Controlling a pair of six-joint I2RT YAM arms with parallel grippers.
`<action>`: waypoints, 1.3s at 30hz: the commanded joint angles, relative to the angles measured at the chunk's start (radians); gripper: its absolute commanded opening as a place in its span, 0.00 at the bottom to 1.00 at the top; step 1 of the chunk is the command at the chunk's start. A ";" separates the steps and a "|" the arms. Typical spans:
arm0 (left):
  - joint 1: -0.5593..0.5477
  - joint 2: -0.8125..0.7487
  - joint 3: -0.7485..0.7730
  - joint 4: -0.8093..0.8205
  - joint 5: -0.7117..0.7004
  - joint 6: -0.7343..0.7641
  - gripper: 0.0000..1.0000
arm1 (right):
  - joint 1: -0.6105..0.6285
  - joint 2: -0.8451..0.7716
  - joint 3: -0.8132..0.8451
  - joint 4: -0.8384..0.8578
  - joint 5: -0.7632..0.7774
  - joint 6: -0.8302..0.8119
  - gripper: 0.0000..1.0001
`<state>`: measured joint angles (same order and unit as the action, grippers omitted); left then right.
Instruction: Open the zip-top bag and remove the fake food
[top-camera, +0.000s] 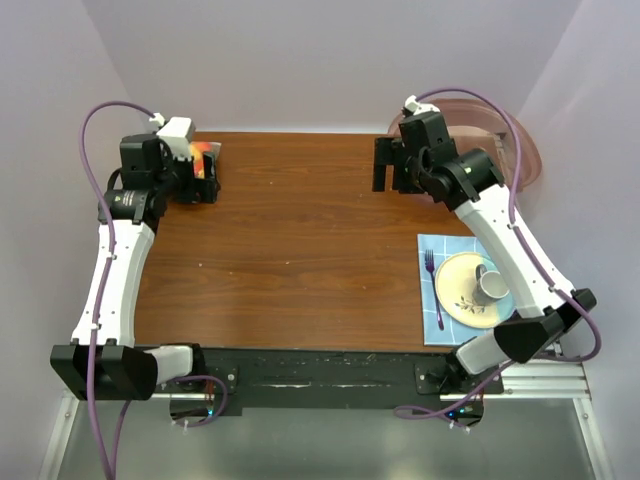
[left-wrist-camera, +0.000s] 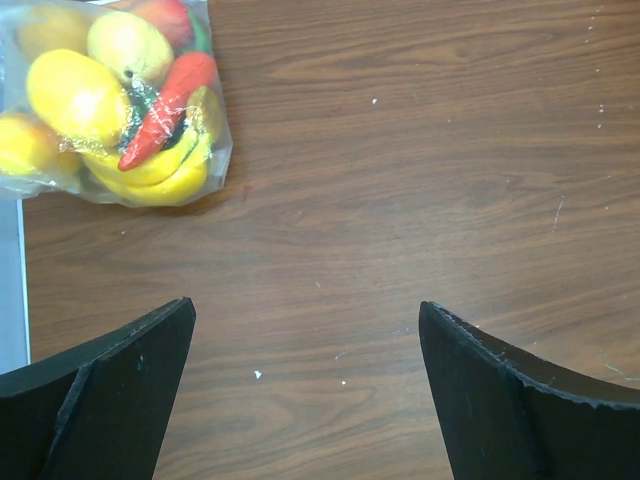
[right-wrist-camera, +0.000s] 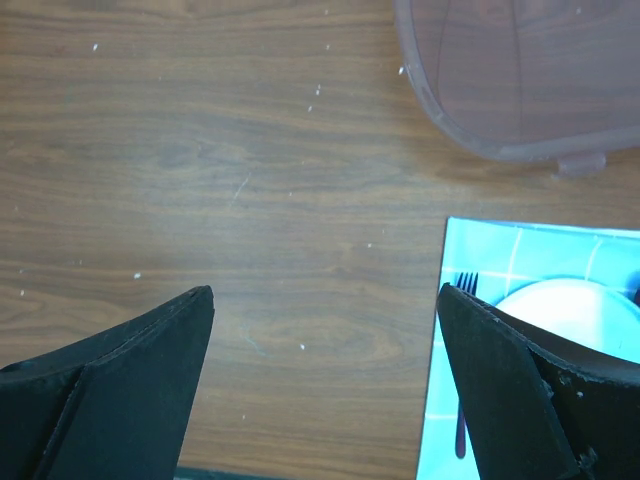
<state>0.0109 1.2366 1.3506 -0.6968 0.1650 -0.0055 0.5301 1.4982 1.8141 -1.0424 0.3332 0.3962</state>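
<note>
Left tool hovers wide open and empty just beside the zip-top bag, which lies on the bench full of fake food, probably lining up a grip, while right tool, equally open and empty, waits well apart from the bag.

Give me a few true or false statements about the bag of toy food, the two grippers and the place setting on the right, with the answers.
1. The zip-top bag lies on the table with the fake food inside it. True.
2. The left gripper is shut on the zip-top bag. False: it is open over bare wood, apart from the bag.
3. The cup stands on the plate. True.
4. The fork lies on the plate. False: it lies on the blue cloth beside the plate.
5. The right gripper holds the bowl. False: it is open and empty, with the bowl apart from it.
</note>
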 joint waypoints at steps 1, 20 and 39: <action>0.015 0.020 0.019 0.046 -0.027 0.026 1.00 | 0.001 0.043 0.070 0.022 0.062 -0.052 0.99; 0.239 0.389 0.156 0.223 -0.018 -0.056 1.00 | -0.177 0.558 0.459 0.225 0.165 0.010 0.98; 0.376 0.621 0.121 0.500 -0.009 0.013 0.92 | -0.280 0.789 0.358 0.338 0.217 0.063 0.40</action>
<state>0.3317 1.8488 1.4864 -0.2794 0.1268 -0.0044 0.2443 2.2650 2.2215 -0.7399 0.5262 0.4530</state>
